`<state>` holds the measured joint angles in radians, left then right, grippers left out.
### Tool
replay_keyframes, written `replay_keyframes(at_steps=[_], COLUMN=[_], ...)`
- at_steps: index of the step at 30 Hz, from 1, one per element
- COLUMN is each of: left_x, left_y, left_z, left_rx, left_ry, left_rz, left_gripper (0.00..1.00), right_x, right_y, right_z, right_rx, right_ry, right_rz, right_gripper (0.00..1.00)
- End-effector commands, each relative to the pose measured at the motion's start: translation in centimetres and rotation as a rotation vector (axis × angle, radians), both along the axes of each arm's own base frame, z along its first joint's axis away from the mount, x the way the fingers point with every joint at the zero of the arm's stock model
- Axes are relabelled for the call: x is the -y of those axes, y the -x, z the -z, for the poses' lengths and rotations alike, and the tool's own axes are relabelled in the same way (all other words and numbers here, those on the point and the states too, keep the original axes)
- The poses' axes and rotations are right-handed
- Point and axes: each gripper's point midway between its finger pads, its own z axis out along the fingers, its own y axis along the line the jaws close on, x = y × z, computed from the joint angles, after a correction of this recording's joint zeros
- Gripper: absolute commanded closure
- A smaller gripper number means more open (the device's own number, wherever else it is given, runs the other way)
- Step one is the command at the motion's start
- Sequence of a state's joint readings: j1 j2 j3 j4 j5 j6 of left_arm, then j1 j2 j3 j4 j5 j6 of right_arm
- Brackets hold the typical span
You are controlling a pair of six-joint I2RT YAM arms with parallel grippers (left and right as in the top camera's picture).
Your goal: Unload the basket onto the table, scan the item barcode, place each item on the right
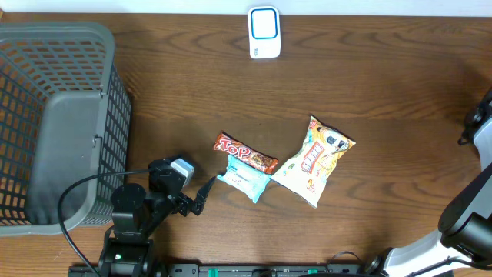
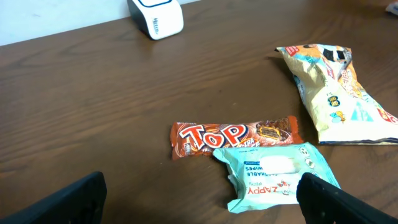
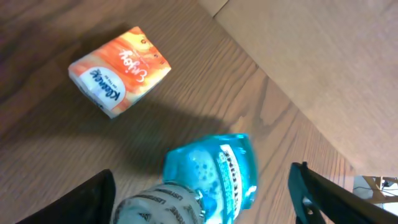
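Left tool (image 2: 199, 193) wide open, empty; light-blue soft wipes pack (image 2: 277, 174) flat on brown wooden counter (image 2: 93, 93) just ahead, offset toward its right finger, long axis roughly across the gap, right arm (image 1: 465, 219) well apart.

Overhead: basket (image 1: 15, 46) cut by left edge. Right arm (image 1: 470, 219) cut by right and bottom edges, its end out of frame. Wipes pack (image 1: 246, 181) print too small to read there. Left wrist view: scanner (image 2: 155, 18) top cropped, snack bag (image 2: 339, 93) runs off right edge, left gripper (image 2: 199, 186) shows only finger stubs in bottom corners. Right wrist view: blue bottle (image 3: 211, 177) blurred, lower part cut by bottom edge.
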<state>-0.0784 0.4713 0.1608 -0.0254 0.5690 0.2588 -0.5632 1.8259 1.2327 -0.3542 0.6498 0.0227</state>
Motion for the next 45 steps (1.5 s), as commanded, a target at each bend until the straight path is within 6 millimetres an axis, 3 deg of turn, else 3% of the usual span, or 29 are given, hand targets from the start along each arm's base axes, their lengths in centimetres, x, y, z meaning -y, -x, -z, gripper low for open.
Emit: replay_keyframes(at_steps=[1,5,7,12,15,16,17,19,22,24,28,31,33,34,36,39,42,45], left_x=[-0.1,-0.1,-0.1,-0.1,-0.1,-0.1,-0.1,-0.1,-0.1,-0.1,-0.1,-0.1,-0.1,-0.1,-0.1,-0.1,-0.1,-0.1], left_y=[0.0,0.0,0.0,0.0,0.0,0.0,0.0,0.0,0.0,0.0,0.0,0.0,0.0,0.0,0.0,0.0,0.0,0.0], left_z=[0.2,0.2,0.2,0.2,0.2,0.2,0.2,0.2,0.2,0.2,0.2,0.2,0.2,0.2,0.2,0.2,0.2,0.2], left_rx=[-0.008,-0.008,-0.008,-0.008,-0.008,-0.008,-0.008,-0.008,-0.008,-0.008,-0.008,-0.008,-0.008,-0.008,-0.008,-0.008,-0.008,-0.008], left_ry=[0.004,0.004,0.004,0.004,0.004,0.004,0.004,0.004,0.004,0.004,0.004,0.004,0.004,0.005,0.005,0.005,0.004,0.004], left_rz=[-0.011,-0.011,-0.011,-0.011,-0.011,-0.011,-0.011,-0.011,-0.011,-0.011,-0.011,-0.011,-0.011,-0.011,-0.011,-0.011,-0.011,-0.011], left_gripper=[0.02,0.02,0.02,0.02,0.02,0.02,0.02,0.02,0.02,0.02,0.02,0.02,0.02,0.02,0.02,0.02,0.02,0.02], right_x=[0.0,-1.5,-3.2,-10.6,-16.7,-20.3,-22.5,-28.1,-34.9,-37.4,-41.0,-44.3,-45.5,-45.7,-46.0,-47.7,-49.1,-48.4], right_y=[-0.5,-2.3,-4.1,-9.7,-11.7,-12.0,-11.9,-11.2,-8.7,-7.2,-3.5,-1.9,-0.7,0.6,1.8,1.1,0.3,-0.2], right_z=[-0.7,-2.4,-3.8,-9.1,-12.9,-14.7,-15.5,-17.1,-17.5,-16.2,-11.2,-7.1,-3.8,-1.2,1.8,4.0,4.4,4.6], right_rx=[0.013,0.071,0.128,0.305,0.412,0.454,0.474,0.507,0.465,0.398,0.287,0.178,0.105,0.068,0.044,0.036,0.047,0.09], right_ry=[0.03,0.029,-0.01,-0.193,-0.323,-0.395,-0.443,-0.578,-0.769,-0.847,-1.078,-1.119,-1.115,-1.103,-1.077,-1.064,-1.056,-0.935], right_rz=[0.018,-0.008,-0.068,-0.326,-0.513,-0.62,-0.686,-0.837,-0.979,-0.924,-0.519,-0.493,-0.451,-0.306,-0.145,-0.157,-0.194,-0.207], right_gripper=[0.13,0.05,0.01,0.01,0.01,0.01,0.01,0.01,0.01,0.01,0.01,0.01,0.01,0.01,0.01,0.01,0.01,0.01])
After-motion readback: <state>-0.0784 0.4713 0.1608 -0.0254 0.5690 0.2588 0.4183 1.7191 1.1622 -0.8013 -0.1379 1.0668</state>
